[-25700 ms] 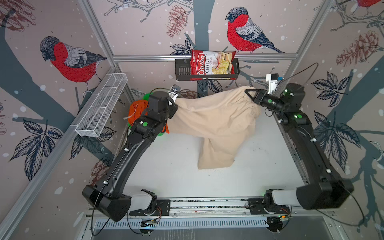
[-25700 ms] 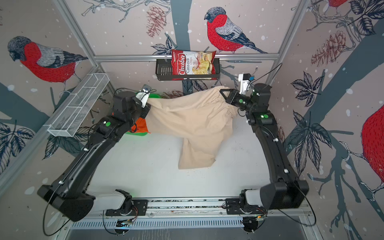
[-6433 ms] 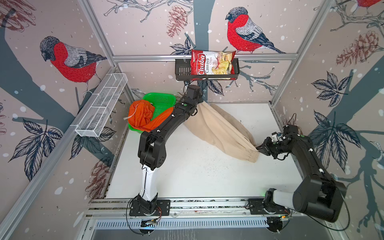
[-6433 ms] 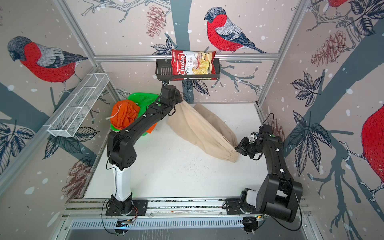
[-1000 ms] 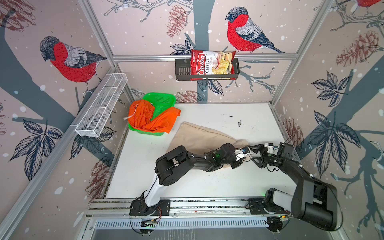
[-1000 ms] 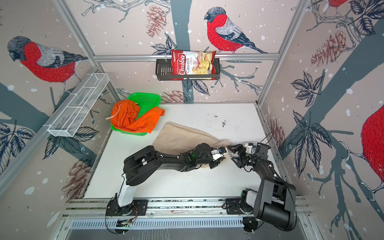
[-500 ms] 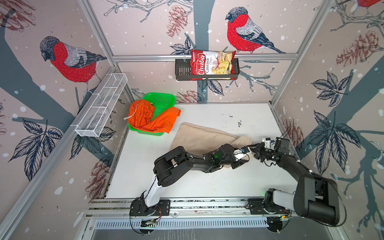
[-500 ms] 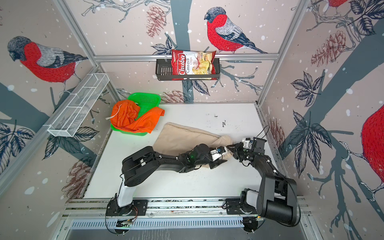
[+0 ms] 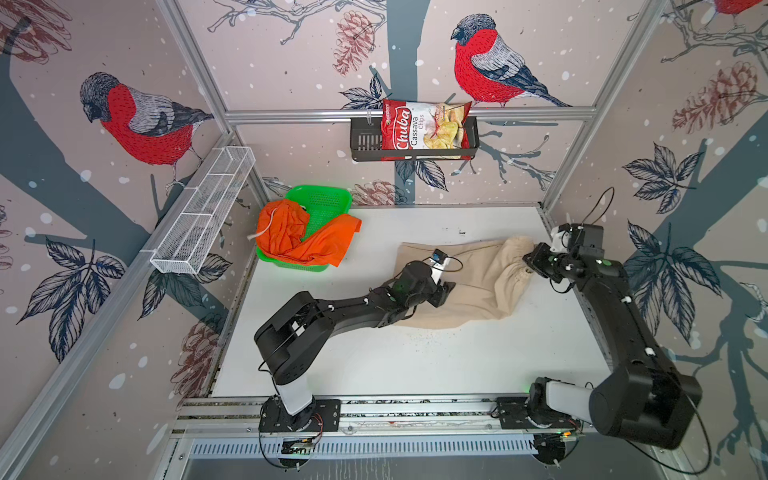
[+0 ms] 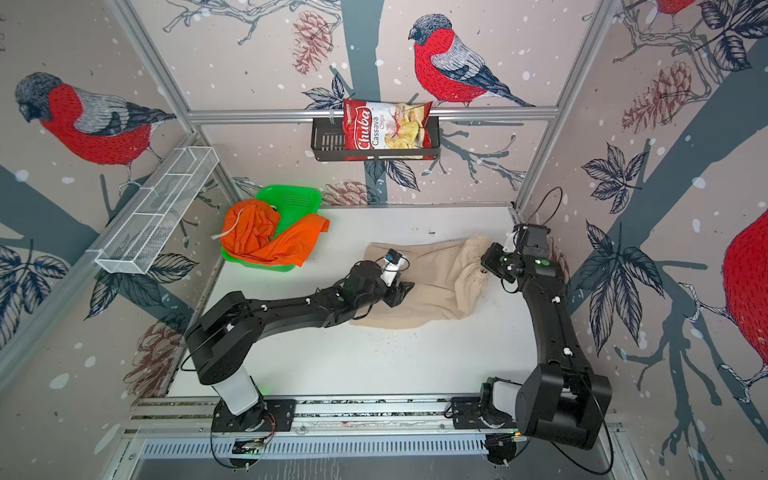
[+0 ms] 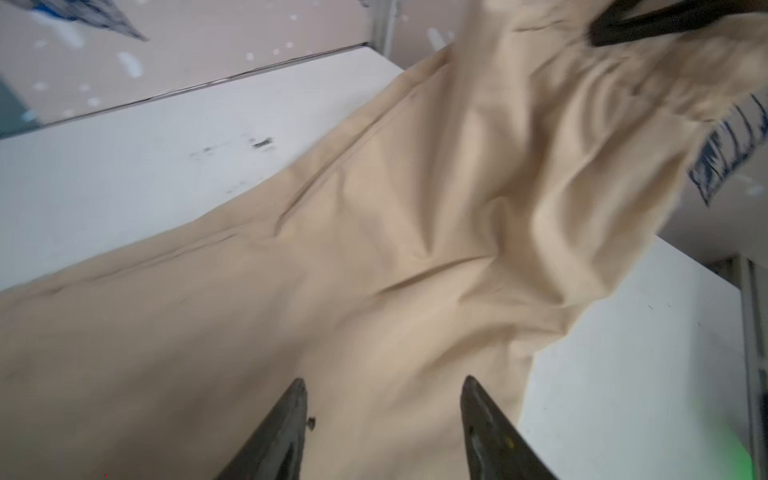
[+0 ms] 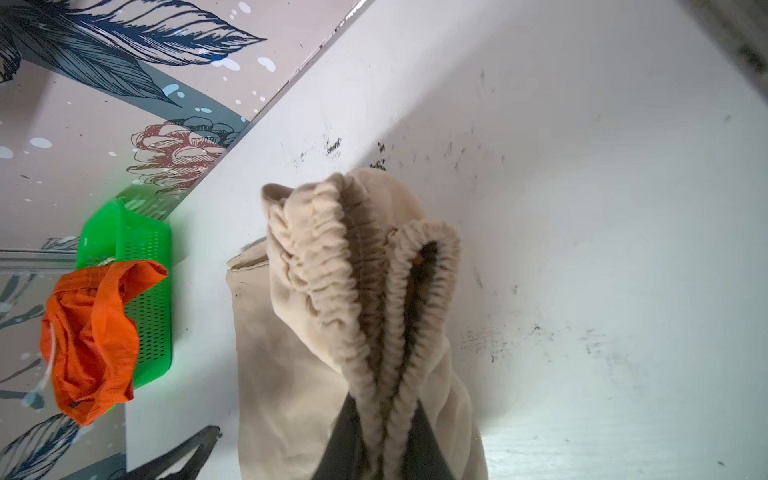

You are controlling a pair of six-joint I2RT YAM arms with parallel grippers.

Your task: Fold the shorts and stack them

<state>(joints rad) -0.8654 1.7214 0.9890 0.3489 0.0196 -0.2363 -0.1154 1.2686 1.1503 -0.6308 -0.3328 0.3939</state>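
Observation:
The beige shorts (image 9: 478, 286) (image 10: 436, 286) lie folded lengthwise across the white table, with the waistband at the right end raised. My right gripper (image 9: 528, 259) (image 10: 486, 259) (image 12: 384, 399) is shut on that bunched elastic waistband (image 12: 365, 266). My left gripper (image 9: 446, 291) (image 10: 403, 291) (image 11: 384, 380) stands open just over the middle of the beige cloth (image 11: 374, 249), holding nothing. The orange shorts (image 9: 299, 241) (image 10: 266, 237) (image 12: 91, 332) are crumpled and spill over the front rim of the green basket (image 9: 328, 199) (image 10: 295, 197) (image 12: 137, 232) at the back left.
A black rack with a red chip bag (image 9: 424, 129) hangs on the back wall. A white wire shelf (image 9: 203, 212) is fixed to the left wall. The table (image 9: 415, 365) has dark crumbs along the shorts' front edge.
My left gripper let go of the waistband, opened and drew back to the left over the cloth. My right gripper shut on the waistband and moved it toward the back right.

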